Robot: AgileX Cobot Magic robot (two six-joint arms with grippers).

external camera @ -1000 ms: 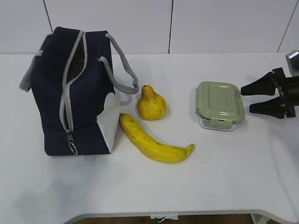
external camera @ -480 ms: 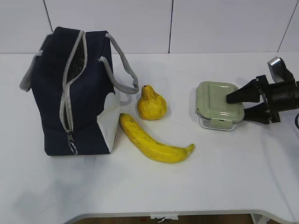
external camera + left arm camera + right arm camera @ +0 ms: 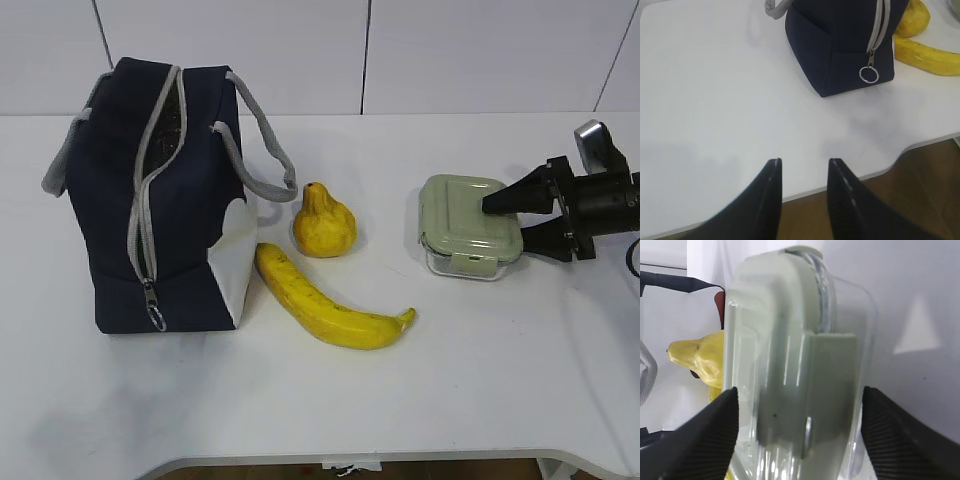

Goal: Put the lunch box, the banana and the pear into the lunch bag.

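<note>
The lunch box (image 3: 468, 222), clear glass with a sage-green lid, sits on the table at the right. My right gripper (image 3: 515, 218) is open, one finger above and one below the box's right end. In the right wrist view the box (image 3: 795, 365) fills the gap between the fingertips of the gripper (image 3: 799, 390), and contact is not visible. The pear (image 3: 323, 225) stands beside the banana (image 3: 325, 305), right of the navy lunch bag (image 3: 170, 200), whose zipper is open. My left gripper (image 3: 805, 161) is open and empty over the table's front edge, near the bag (image 3: 840, 45).
The white table (image 3: 500, 380) ends at a front edge with a notch (image 3: 920, 142) near the left gripper. The bag's grey handle (image 3: 265, 150) arches toward the pear. A white panelled wall stands behind the table.
My right gripper has moved left from beside the lunch box until its open fingers straddle the box's right end. The bag, pear and banana have not moved.
</note>
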